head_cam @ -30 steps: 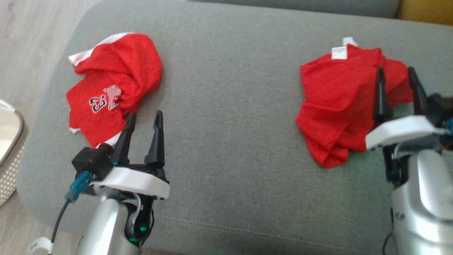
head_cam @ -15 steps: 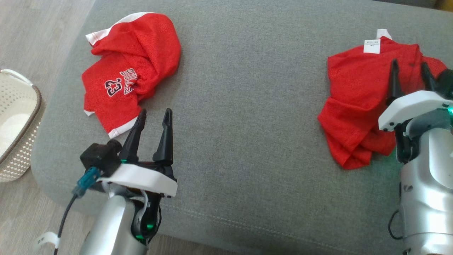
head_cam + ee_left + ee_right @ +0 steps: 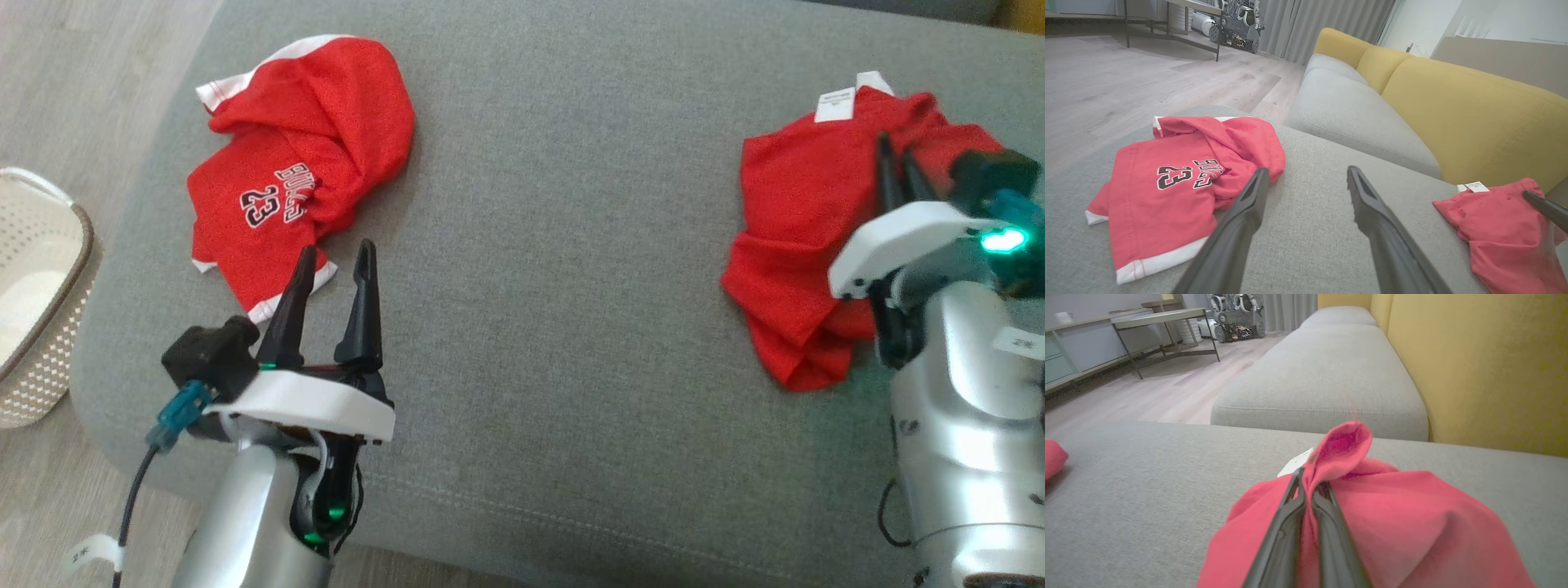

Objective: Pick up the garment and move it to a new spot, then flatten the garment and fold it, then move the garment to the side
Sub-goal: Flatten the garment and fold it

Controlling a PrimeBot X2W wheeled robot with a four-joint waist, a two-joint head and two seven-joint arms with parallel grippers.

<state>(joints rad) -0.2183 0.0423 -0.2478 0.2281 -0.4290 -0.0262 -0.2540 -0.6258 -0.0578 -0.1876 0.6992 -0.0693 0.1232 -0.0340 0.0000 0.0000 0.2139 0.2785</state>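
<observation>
stage: pick-up just begun | right gripper (image 3: 1308, 485) pinching a fold of the red garment (image 3: 796, 212), which lies crumpled at right of head view | left gripper (image 3: 333, 260) spread, empty | remaining: relocate, flatten, fold, set aside

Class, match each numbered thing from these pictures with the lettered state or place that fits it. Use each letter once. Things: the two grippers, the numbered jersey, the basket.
Things
1. left gripper
2. right gripper
3. jersey numbered 23
4. pale basket

States and places
a. shut on a fold of the plain red garment
b. on the floor, left of the grey cushion
c. open, holding nothing
d. crumpled on the cushion's left part

Pairs: 1-c, 2-a, 3-d, 4-b
</observation>
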